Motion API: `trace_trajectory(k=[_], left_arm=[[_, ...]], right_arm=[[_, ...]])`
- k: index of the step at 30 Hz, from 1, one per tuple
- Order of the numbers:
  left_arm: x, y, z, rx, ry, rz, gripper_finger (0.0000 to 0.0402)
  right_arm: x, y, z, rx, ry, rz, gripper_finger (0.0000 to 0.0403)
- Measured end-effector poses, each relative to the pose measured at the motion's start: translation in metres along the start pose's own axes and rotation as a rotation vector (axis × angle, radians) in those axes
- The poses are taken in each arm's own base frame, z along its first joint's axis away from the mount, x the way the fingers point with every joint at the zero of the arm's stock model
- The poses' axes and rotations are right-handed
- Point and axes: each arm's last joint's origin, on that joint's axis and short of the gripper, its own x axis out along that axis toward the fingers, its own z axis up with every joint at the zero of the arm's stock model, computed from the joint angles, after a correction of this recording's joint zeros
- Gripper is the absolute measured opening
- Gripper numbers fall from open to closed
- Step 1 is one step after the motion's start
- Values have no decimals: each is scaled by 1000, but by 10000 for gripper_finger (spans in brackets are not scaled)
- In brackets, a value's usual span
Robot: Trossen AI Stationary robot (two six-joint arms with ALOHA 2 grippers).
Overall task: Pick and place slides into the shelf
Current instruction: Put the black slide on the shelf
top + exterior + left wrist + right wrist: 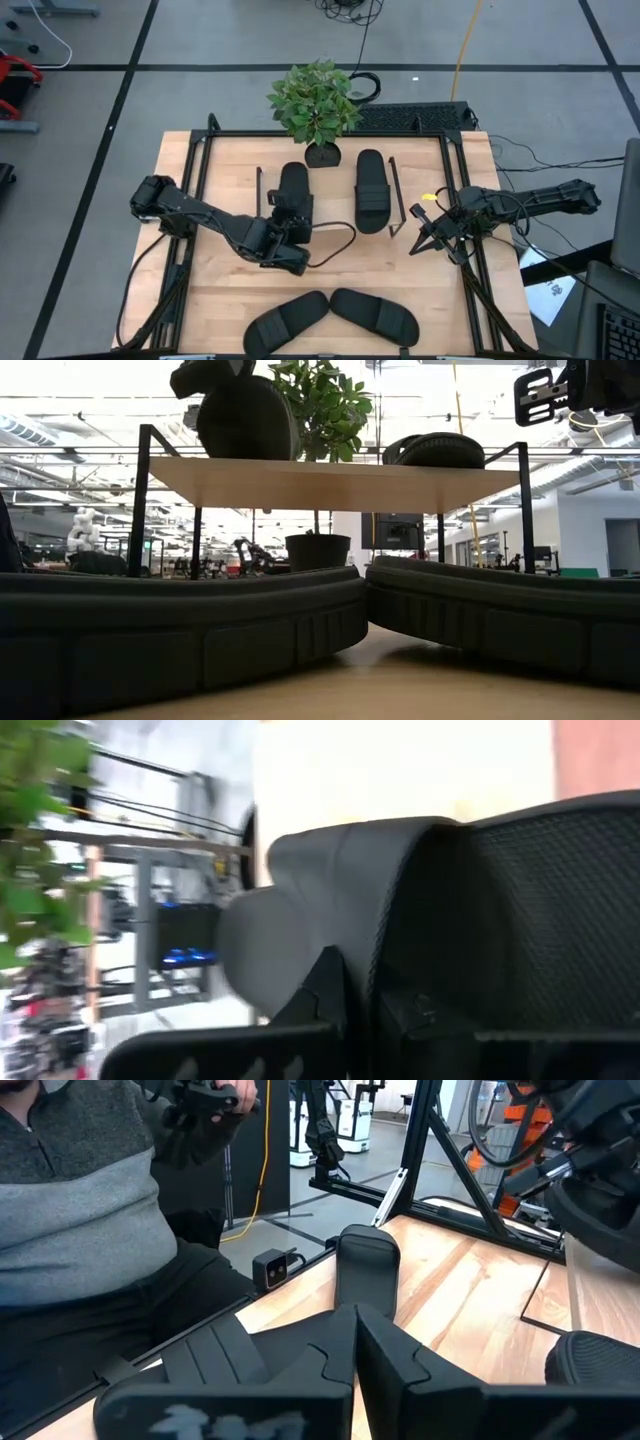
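Two black slides lie sole-down side by side at the table's near edge (285, 325) (375, 318) and fill the low view's foreground (180, 630) (510, 620). The shelf (335, 195) (330, 485) stands mid-table. A third slide (371, 190) (435, 450) lies flat on the right half of its plank. My left gripper (290, 222) (212, 375) is over the plank's left half, shut on the fourth slide (294, 180) (250, 420). My right gripper (418, 228) (355, 1350) hovers shut just right of the shelf, holding nothing. My left gripper holds the fourth slide at its near half (360, 970), slanting down from the near-left. The fingers' own bulk hides which part lies between them. The slide stands tall in the low view, near end raised, its lower side (250, 455) down at the shelf plank.
A potted plant (315, 100) (320, 410) stands at the shelf's far side. Black frame bars run along the table's edges (460, 190). A person in a grey top (80, 1200) sits beyond the table in the right wrist view. Bare wood lies between shelf and near slides.
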Motion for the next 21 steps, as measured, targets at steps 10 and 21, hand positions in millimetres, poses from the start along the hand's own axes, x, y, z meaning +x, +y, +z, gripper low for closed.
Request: trace_trajectory(k=[10, 21], left_arm=[[-2, 1, 10, -30, -101, 141, 1], [3, 3, 30, -63, -192, 228, 1]], right_arm=[[0, 0, 0, 0, 0, 0, 0], [0, 0, 0, 0, 0, 0, 0]])
